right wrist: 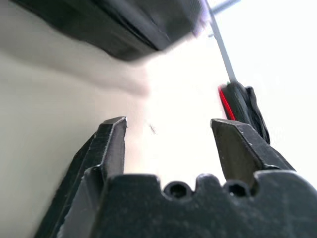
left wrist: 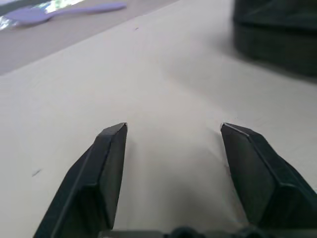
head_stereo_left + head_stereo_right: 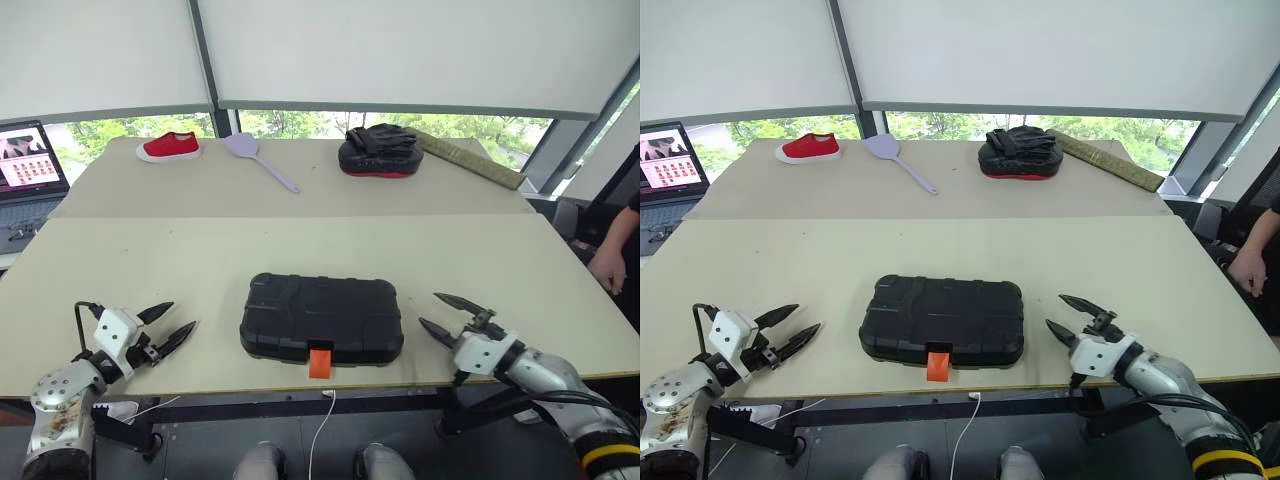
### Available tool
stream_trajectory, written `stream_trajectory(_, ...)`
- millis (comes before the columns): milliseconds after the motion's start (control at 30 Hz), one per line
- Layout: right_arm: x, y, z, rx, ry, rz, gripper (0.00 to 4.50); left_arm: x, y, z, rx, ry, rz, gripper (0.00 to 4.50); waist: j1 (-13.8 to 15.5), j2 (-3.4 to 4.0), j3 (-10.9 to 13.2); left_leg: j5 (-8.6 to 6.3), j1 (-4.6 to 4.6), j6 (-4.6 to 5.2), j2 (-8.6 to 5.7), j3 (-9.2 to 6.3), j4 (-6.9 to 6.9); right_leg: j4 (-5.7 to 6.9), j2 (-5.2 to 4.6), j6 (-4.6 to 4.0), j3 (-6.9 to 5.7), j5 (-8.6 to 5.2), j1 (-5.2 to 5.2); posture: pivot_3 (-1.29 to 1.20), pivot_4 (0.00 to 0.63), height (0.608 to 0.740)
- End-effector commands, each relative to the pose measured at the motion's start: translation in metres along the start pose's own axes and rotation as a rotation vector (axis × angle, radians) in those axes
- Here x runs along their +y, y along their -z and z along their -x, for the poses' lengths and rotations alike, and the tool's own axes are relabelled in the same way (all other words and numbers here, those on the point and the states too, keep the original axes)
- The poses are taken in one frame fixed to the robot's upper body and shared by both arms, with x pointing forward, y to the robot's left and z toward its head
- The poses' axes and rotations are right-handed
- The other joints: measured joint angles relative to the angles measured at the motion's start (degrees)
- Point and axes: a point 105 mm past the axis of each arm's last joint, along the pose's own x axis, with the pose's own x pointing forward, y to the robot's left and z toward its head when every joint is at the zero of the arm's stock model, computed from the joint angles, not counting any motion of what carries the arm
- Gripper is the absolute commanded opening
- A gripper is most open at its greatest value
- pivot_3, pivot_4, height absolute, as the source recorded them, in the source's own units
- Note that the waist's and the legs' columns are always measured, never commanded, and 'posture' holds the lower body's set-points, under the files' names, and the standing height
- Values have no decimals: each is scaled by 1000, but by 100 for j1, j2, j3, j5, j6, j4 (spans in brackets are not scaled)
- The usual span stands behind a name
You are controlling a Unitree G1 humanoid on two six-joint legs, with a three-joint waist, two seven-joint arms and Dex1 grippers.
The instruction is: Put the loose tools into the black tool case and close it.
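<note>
The black tool case [image 3: 320, 318] lies shut on the near table, its ribbed lid down and its small orange latch [image 3: 320, 360] hanging at the front edge. The loose tools are out of view. My left gripper [image 3: 180, 316] hovers open to the left of the case, apart from it, with nothing between its fingers. The left wrist view has that gripper [image 2: 173, 129] over bare tabletop with the case [image 2: 277, 34] ahead. My right gripper [image 3: 430, 309] stands open just right of the case, empty. In the right wrist view this gripper [image 1: 168, 121] points past the case's end [image 1: 124, 25].
On the far table lie a red shoe [image 3: 168, 147], a lilac spatula [image 3: 262, 160], a black-and-red padded mitt [image 3: 378, 152] and a long rolled mat [image 3: 470, 158]. A laptop [image 3: 30, 160] stands at the far left. A person's hand [image 3: 610, 265] hangs at the right edge.
</note>
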Motion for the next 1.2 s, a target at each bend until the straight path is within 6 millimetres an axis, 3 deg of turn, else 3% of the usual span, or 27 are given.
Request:
stream_trajectory(33,-6,-28,13,-51,-55,-365,1922,3,-27,-36,-67,65,59,2692,69,-1,1,1,-4,1,-1,-3,-1,1,1,2,-1,-1,1,0,150,740)
stream_trajectory(67,-2,-35,15,-61,-99,-441,1606,2,-32,-43,-80,82,70,2514,96,-3,2,5,-5,9,0,-7,-1,2,3,3,-1,-1,3,0,150,740)
stream_trajectory(200,22,-70,19,-106,-342,-617,160,-6,-59,-83,-99,177,53,993,82,-12,4,17,-6,29,-3,-13,8,-1,3,12,4,8,4,0,150,740)
stream_trajectory(267,44,-84,21,-86,-503,-694,0,-11,-69,-106,-76,227,55,223,93,-18,6,17,-6,29,-4,-13,9,-2,8,12,3,9,4,0,150,740)
stream_trajectory(400,66,-96,10,-58,-647,-708,0,-22,-76,-142,22,323,29,55,95,-33,13,17,-20,30,-7,-6,9,-6,17,11,-1,7,-5,0,150,740)
stream_trajectory(500,62,-99,-5,-47,-632,-715,0,-36,-76,-155,93,437,60,55,94,-39,17,25,-37,44,-12,1,11,-10,21,11,-3,8,-15,0,150,740)
stream_trajectory(633,48,-96,-28,-63,-525,-672,0,-44,-77,-156,101,531,79,55,76,-47,21,19,-53,58,-9,-1,11,-16,29,40,-3,22,-27,0,150,740)
stream_trajectory(867,12,-71,-62,-40,-306,-585,0,-44,-64,-128,126,603,161,55,46,-51,24,19,-79,60,-7,4,14,-4,32,39,-2,22,-57,0,150,740)
stream_trajectory(1067,-8,-41,-77,8,-193,-652,0,-50,-61,-103,70,568,284,55,41,-51,24,19,-82,60,-6,4,14,1,31,22,-1,32,-59,0,150,740)
stream_trajectory(1200,-13,-28,-74,39,-153,-637,0,-57,-49,-81,77,531,308,55,29,-49,24,19,-82,60,-6,5,14,1,30,13,0,37,-60,0,150,740)
